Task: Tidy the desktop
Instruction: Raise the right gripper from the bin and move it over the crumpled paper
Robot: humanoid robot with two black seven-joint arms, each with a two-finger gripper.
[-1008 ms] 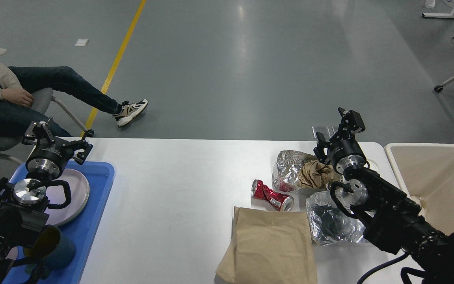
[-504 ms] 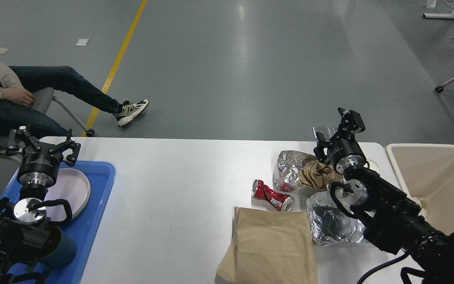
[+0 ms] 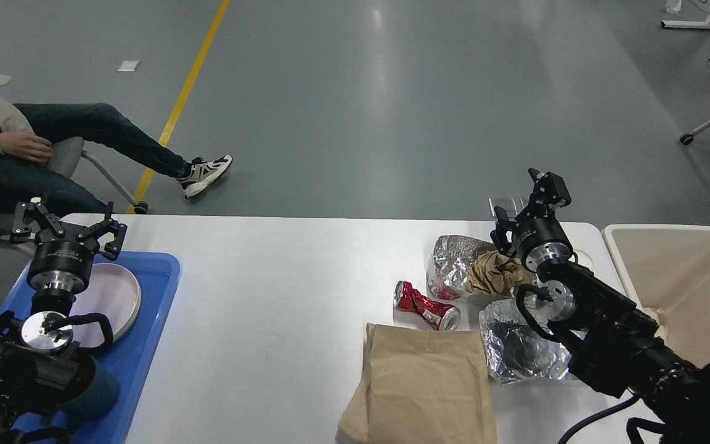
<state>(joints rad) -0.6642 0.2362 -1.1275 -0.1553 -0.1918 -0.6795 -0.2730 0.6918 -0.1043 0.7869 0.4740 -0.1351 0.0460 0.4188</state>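
Note:
The white desktop [image 3: 281,277] spans the view. On its right side lie a crushed red can [image 3: 424,305], a crumpled foil sheet [image 3: 453,259], a brown paper wad [image 3: 495,271], a second foil piece [image 3: 518,348] and a flat brown paper bag [image 3: 426,385]. My right gripper [image 3: 524,200] hovers open and empty over the table's far edge, just behind the paper wad. My left gripper [image 3: 66,223] is open and empty above the far end of the blue tray [image 3: 151,308].
The blue tray holds a pale plate [image 3: 114,296] and a dark teal cup [image 3: 99,390], partly hidden by my left arm. A cream bin [image 3: 681,277] stands off the table's right end. A seated person [image 3: 53,135] is beyond the far left corner.
Over the last second my left gripper moved left and a little toward me and turned to face square-on, then held still. The right arm and the litter have not moved.

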